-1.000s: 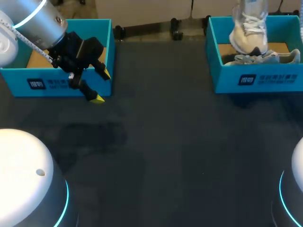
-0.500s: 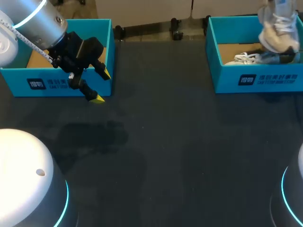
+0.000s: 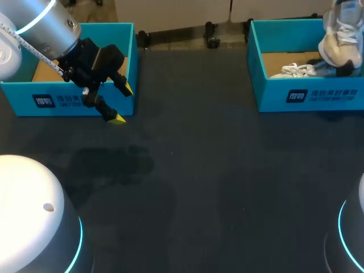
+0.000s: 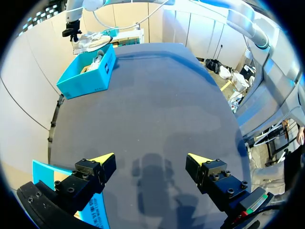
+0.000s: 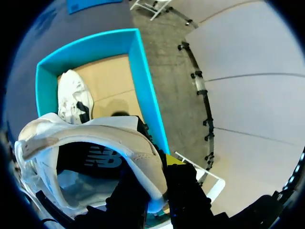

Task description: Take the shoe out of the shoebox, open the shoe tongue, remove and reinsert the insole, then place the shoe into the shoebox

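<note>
We hold the shoe (image 3: pixel 340 45) by the rim of its opening, pinched in our right gripper (image 5: pixel 159 167) and raised over the shoebox (image 3: pixel 307 95) to clear its walls, while our left gripper (image 3: pixel 123 103) hangs spread wide and empty, likely kept free for the tongue.

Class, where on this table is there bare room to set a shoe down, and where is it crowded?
Bare: the wide dark table between the two shoeboxes, toward its near edge. Crowded: the front of the left shoebox, where the open left gripper hangs, and the right shoebox, holding a second shoe, with the lifted shoe above that box.
</note>
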{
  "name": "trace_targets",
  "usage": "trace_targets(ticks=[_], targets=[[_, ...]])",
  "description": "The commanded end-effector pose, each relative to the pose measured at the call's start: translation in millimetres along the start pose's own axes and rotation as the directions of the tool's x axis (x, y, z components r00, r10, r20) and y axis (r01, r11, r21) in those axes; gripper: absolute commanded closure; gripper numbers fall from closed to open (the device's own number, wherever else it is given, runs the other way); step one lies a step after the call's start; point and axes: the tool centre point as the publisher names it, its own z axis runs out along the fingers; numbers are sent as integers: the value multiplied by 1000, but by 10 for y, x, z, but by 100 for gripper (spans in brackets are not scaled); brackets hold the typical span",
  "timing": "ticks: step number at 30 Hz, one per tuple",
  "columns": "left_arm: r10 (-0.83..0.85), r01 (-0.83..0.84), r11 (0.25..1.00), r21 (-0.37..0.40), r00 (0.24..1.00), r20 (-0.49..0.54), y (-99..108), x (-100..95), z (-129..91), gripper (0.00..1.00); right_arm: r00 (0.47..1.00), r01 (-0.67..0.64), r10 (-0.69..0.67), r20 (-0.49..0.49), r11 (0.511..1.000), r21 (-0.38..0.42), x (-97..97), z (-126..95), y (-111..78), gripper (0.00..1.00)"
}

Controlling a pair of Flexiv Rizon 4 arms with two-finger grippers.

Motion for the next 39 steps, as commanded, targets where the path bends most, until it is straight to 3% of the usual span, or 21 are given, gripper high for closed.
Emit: trace_targets(ticks=[1, 5, 8, 12, 14, 18, 20, 22, 25, 26, 39], targets=[[0, 0, 1000, -2, 1000, 2, 3, 12, -1, 0, 985, -169, 170, -22, 985, 40, -53, -28, -62, 100], [0, 0, 1000, -2, 1000, 2, 3, 12, -1, 0, 921, -380, 385, -51, 921, 86, -68, -21, -135, 100], [0, 0, 1000, -2, 1000, 2, 3, 12, -1, 0, 833, -540, 551, -59, 831, 134, -65, -36, -169, 100], [0, 0, 1000, -2, 1000, 2, 3, 12, -1, 0, 737, -661, 673, -68, 738, 135, 15, -73, -174, 100], [0, 0, 1000, -2, 1000, 2, 3, 12, -1, 0, 677, -718, 733, -63, 677, 164, 62, -67, -185, 100], [0, 0, 1000, -2, 1000, 2, 3, 12, -1, 0, 486, -854, 873, -44, 485, 190, 149, -55, -246, 100], [0, 0, 1000, -2, 1000, 2, 3, 12, -1, 0, 404, -903, 914, -34, 404, 146, 184, -87, -274, 100], [0, 0, 1000, -2, 1000, 2, 3, 12, -1, 0, 350, -928, 937, -22, 349, 126, 208, -109, -295, 100], [0, 0, 1000, -2, 1000, 2, 3, 12, -1, 0, 283, -948, 959, 18, 277, 159, 226, -82, -343, 100], [0, 0, 1000, -2, 1000, 2, 3, 12, -1, 0, 247, -955, 968, 55, 233, 185, 239, -62, -363, 100], [0, 0, 1000, -2, 1000, 2, 3, 12, -1, 0, 247, -955, 968, 55, 233, 185, 239, -62, -363, 100]])
